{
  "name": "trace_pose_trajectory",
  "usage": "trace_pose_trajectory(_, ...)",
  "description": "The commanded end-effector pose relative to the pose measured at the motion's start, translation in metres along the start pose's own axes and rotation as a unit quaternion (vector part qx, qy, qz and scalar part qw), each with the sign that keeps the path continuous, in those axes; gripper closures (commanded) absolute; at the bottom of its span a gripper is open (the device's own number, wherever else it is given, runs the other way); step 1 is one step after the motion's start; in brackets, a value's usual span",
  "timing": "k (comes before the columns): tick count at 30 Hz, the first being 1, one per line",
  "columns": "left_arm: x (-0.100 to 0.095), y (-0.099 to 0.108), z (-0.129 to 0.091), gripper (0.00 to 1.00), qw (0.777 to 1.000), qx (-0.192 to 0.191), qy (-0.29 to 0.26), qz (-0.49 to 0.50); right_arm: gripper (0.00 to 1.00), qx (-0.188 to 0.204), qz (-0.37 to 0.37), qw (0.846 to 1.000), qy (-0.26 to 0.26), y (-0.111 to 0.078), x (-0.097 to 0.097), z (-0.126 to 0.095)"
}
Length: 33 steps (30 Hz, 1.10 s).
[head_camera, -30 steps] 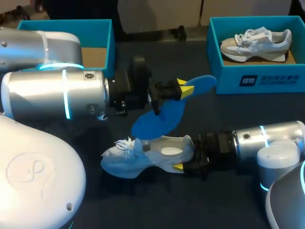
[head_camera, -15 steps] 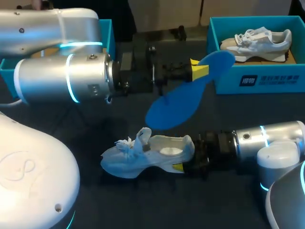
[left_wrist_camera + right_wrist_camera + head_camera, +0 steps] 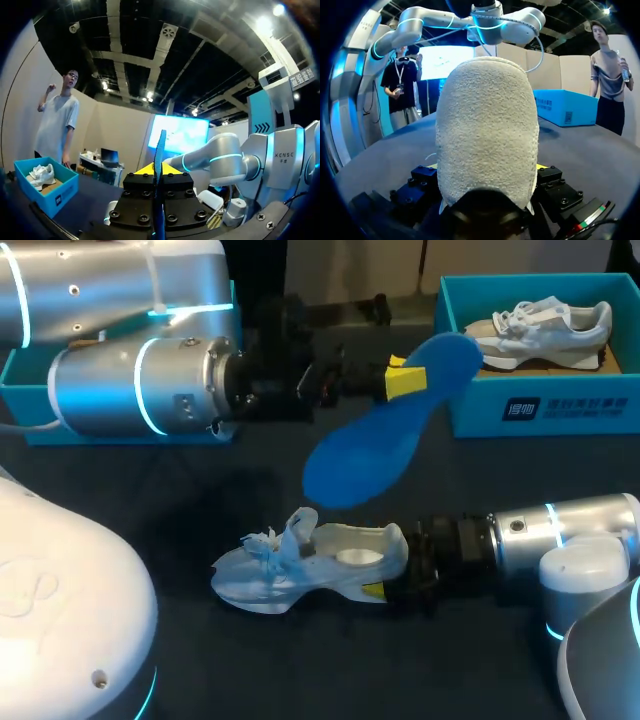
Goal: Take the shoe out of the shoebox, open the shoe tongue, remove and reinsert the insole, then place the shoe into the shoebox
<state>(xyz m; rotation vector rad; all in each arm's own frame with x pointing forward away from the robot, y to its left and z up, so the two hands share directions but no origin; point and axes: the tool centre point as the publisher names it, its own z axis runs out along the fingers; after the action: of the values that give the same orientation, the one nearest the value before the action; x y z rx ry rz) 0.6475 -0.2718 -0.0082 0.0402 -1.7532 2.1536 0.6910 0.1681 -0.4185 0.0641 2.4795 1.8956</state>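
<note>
We find the left gripper (image 3: 397, 380) pinched closed on the blue insole (image 3: 380, 445) above the shoe (image 3: 310, 565), whose heel the right gripper (image 3: 390, 564) clamps; the insole's drooping toe may snag the collar on reinsertion.

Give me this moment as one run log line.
left gripper: shut on blue insole, held above shoe | right gripper: shut on shoe heel | shoe: on table

blue insole (image 3: 385, 435) pinched aloft in left claw (image 3: 402, 381), white shoe (image 3: 305, 568) on table (image 3: 300, 670), heel in right claw (image 3: 388, 582)
</note>
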Motion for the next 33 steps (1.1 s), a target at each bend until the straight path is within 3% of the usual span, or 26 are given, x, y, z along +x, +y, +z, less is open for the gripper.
trace_pose_trajectory(1, 0.005, -0.002, -0.001, 1.00, 0.999, 0.032, -0.010, 0.001, 1.00, 0.002, 0.000, 1.000, -0.001, 0.000, 0.001, 0.002)
trace_pose_trajectory(7, 0.020, -0.018, -0.006, 1.00, 0.997, 0.063, -0.050, 0.005, 1.00, 0.002, 0.000, 1.000, -0.001, 0.000, 0.001, 0.002)
trace_pose_trajectory(12, 0.028, -0.030, -0.009, 1.00, 0.995, 0.063, -0.071, -0.001, 1.00, 0.002, 0.000, 1.000, -0.001, 0.000, 0.001, 0.002)
trace_pose_trajectory(19, 0.039, -0.043, -0.010, 1.00, 0.996, -0.002, -0.092, 0.008, 1.00, 0.002, 0.000, 1.000, -0.001, 0.000, 0.001, 0.002)
trace_pose_trajectory(33, 0.051, -0.053, -0.015, 1.00, 0.988, -0.132, -0.075, 0.011, 1.00, 0.002, 0.000, 1.000, -0.001, 0.000, 0.001, 0.002)
